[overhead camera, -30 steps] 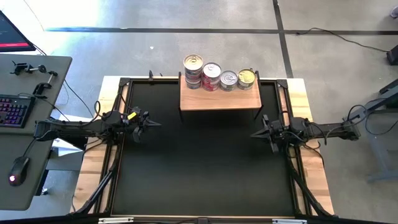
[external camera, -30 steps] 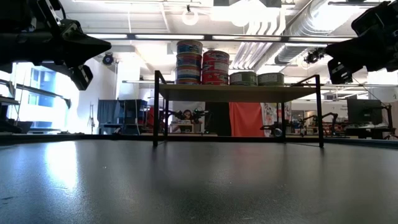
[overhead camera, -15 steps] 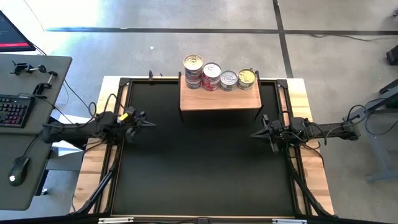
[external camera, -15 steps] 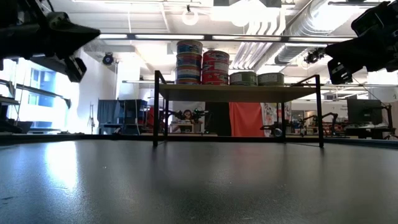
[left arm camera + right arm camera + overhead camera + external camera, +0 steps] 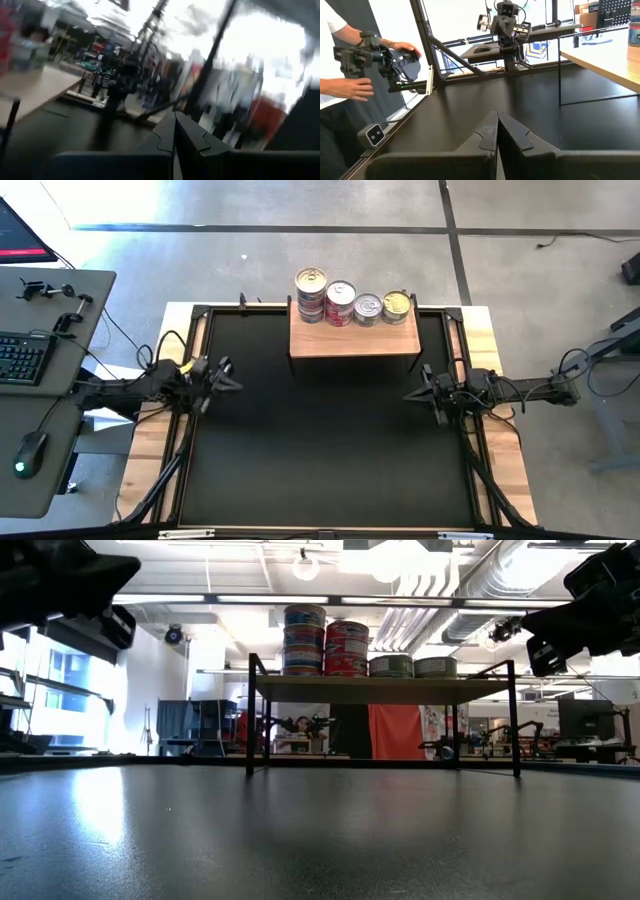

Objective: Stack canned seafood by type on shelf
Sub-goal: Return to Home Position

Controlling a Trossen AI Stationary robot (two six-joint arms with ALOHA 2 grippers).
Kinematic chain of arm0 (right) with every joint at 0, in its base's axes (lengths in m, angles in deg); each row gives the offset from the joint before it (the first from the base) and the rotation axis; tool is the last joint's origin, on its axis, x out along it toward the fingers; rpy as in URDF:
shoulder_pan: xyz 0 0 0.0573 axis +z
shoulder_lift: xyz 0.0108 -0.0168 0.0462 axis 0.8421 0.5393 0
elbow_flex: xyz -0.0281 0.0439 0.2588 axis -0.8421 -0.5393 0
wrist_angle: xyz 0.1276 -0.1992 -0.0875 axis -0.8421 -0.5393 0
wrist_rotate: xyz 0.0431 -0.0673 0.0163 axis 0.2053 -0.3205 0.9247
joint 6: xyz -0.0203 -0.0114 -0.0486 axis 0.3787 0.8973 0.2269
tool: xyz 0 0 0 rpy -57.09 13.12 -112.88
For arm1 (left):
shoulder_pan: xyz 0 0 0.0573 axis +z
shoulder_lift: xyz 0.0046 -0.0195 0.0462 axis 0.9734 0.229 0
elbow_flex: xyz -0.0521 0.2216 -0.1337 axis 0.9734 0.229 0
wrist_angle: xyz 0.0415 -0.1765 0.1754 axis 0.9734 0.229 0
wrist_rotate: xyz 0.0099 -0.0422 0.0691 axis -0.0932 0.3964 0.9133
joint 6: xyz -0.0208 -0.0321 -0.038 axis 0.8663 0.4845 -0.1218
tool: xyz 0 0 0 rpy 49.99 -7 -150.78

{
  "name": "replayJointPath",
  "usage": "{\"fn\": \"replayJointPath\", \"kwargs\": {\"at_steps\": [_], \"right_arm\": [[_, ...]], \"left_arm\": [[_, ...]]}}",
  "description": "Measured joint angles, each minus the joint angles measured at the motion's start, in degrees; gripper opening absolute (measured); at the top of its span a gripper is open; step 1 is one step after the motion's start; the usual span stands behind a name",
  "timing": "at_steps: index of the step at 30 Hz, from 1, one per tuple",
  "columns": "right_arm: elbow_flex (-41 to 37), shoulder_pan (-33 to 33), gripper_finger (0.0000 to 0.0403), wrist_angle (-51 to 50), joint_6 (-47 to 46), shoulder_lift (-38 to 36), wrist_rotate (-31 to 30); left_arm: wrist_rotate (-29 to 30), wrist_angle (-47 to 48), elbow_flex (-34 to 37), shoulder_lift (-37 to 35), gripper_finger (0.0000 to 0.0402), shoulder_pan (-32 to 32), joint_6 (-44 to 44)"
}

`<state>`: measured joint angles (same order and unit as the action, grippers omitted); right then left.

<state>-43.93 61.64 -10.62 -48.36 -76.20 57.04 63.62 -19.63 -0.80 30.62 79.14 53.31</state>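
cans (image 5: 350, 305) stand in four stacks in one row along the back of the shelf (image 5: 353, 340), which sits at the far middle of the black table (image 5: 330, 460). in the low view the stacks look four, three, one and one high from the left, nine in sight. the left gripper (image 5: 232, 380) hangs at the table's left edge, fingers pressed together and empty. the right gripper (image 5: 410, 395) hangs at the right edge, likewise closed on nothing, both well apart from the shelf.
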Motion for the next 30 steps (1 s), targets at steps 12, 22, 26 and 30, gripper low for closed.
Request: {"fn": "replayJointPath", "kwargs": {"at_steps": [12, 22, 26, 30], "right_arm": [[0.0, 0.0, 0.0, -0.01, 0.0, 0.18, 0.0], [0.0, 0.0, 0.0, -0.02, 0.0, 0.18, 0.0], [0.0, 0.0, 0.0, -0.02, 0.0, 0.2, -0.02], [0.0, 0.0, 0.0, -0.02, 0.0, 0.17, -0.02]], "left_arm": [[-5.36, 10.72, -0.01, 0.01, 0.0, -0.53, -25.95], [-2.34, 11.02, 0.0, 0.0, 0.0, -1.01, -26.93], [-2.33, 10.9, 0.0, 0.07, 0.0, -0.9, -26.01], [-2.34, 11.05, 0.0, 0.33, 0.0, -0.9, -26.01]]}}
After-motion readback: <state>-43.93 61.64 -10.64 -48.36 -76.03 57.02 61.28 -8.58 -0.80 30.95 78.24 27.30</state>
